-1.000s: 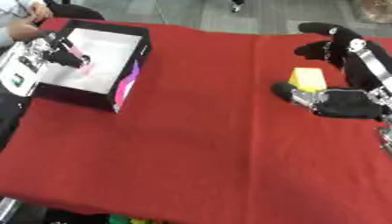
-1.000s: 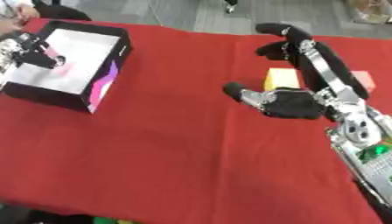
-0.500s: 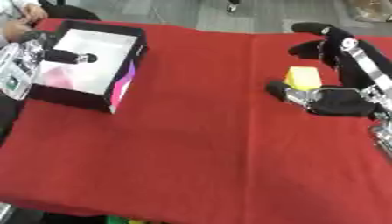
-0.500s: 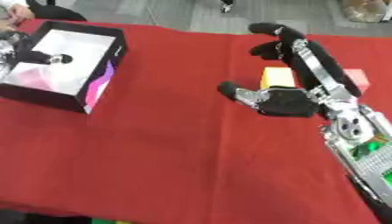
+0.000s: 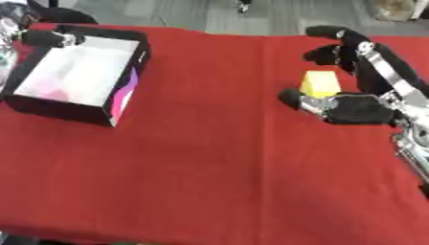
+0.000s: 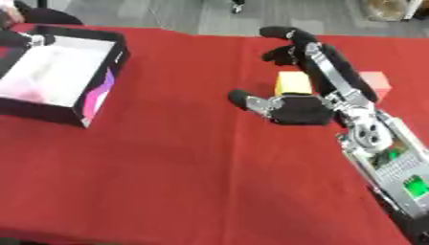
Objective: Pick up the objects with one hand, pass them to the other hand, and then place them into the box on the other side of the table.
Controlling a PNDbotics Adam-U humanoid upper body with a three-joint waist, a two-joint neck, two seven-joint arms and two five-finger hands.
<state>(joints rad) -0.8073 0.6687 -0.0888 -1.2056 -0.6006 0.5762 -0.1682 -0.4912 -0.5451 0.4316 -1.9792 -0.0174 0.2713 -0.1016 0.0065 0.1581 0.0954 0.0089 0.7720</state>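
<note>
A yellow block lies on the red cloth at the right. My right hand is open beside it: the palm sits just right of the block, the thumb points left, and the fingers arch past its far side. A pink-red block shows just right of the arm. At the far left stands the black box with a white inside, and something faint pink lies in it. Only part of my left hand shows, at the box's far left corner.
The red cloth covers the whole table, and its front edge runs along the bottom of the view. Grey floor lies beyond the far edge. My right forearm runs down the right side.
My left hand has risen from the box, and the pink thing it held now lies inside. The right hand stays by the yellow block.
</note>
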